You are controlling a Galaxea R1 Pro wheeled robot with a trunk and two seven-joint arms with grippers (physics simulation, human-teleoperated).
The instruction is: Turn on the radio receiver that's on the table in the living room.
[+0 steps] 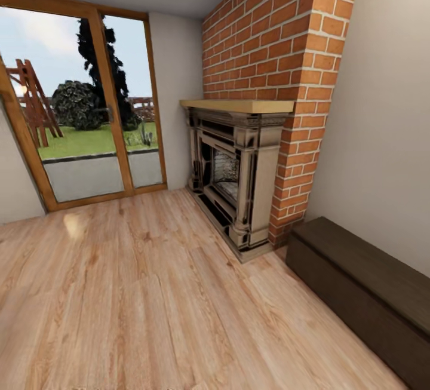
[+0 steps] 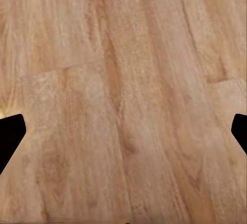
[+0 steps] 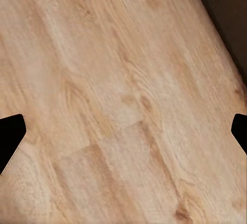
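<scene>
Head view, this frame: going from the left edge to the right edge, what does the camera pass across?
Glass patio door with the garden behind it → stone fireplace under its wooden mantel → brick chimney breast → dark-brown low bench against the pale wall. Light wood plank floor runs beneath all of it.

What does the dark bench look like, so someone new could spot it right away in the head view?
Start at the red brick chimney breast with the fireplace set in it. Just past its near corner, against the pale wall, a long low box-like bench sits on the wood plank floor. It is plain dark brown, much darker than the floor and the pale ornate fireplace surround.
</scene>
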